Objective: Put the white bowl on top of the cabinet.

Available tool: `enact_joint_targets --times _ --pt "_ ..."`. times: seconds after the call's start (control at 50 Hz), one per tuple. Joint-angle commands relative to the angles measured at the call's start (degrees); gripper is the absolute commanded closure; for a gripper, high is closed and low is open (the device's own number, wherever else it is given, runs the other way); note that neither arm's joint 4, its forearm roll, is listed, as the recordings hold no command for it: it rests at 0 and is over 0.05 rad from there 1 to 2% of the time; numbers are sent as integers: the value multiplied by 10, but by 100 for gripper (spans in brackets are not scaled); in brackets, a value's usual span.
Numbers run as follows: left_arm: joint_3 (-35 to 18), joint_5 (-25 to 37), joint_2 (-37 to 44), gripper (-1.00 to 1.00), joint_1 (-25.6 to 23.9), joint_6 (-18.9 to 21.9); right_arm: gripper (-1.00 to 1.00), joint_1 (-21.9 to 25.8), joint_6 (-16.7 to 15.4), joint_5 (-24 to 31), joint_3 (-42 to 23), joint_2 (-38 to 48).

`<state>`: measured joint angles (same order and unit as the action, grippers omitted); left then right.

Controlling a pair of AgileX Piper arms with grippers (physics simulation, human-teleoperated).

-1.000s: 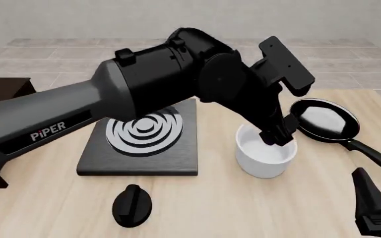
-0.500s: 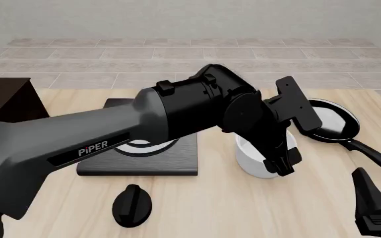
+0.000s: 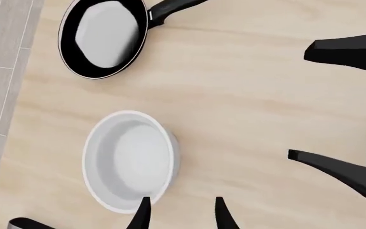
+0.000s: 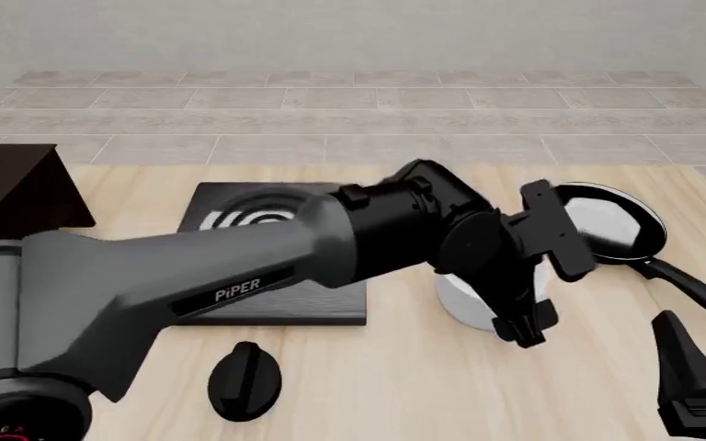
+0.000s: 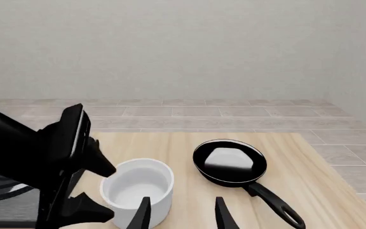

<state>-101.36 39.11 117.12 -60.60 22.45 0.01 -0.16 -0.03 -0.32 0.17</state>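
Nearest the worktop's near edge, by its right corner, the right pincer [image 4: 693,390] sat low with fingers spread, holding nothing. Farther in, the left pincer [image 4: 528,323] hung over the near rim of the white bowl [image 4: 476,299], its fingers spread with one tip above the rim and one outside it, nothing pinched yet. The bowl stood right of centre, just beyond that pincer, so the left arm seemed nearer. The cabinet [image 4: 16,188] stood at the far left edge, well apart.
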Motion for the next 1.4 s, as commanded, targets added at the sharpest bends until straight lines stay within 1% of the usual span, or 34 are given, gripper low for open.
enact_joint_targets --times 0.02,0.08,0.14,0.28,0.4,0.44,0.64,0.8,0.86,1.02,1.14,1.2,1.34,1.4 --pt "9 -20 22 -100 17 7 -100 0 0 0 0 0" --pt "12 -23 26 -100 24 11 -100 0 -1 1 -1 -1" --pt "12 -27 38 -100 41 30 -100 0 0 2 -1 -1" --pt "11 -31 44 -100 29 33 -100 0 0 1 -1 0" --pt "-3 -29 56 -100 29 44 -100 0 -1 0 -1 0" --pt "-11 -27 60 -100 25 40 -100 0 0 0 0 0" --pt "8 -38 74 -100 16 52 -100 0 0 -2 1 1" --pt "1 -33 91 -100 27 65 -100 0 0 -1 0 0" --pt "-13 -22 98 -100 28 69 -100 0 0 0 0 0" --pt "-26 -25 130 -100 37 85 -100 0 0 -2 0 1" --pt "-57 -16 149 -100 46 86 -100 0 0 -2 1 1" --pt "-57 -16 150 -100 44 87 -100 0 0 -3 1 2" --pt "-51 -25 157 -100 35 71 -100 0 0 1 -1 0" --pt "-62 -22 167 -100 42 74 -100 0 0 -1 0 0"
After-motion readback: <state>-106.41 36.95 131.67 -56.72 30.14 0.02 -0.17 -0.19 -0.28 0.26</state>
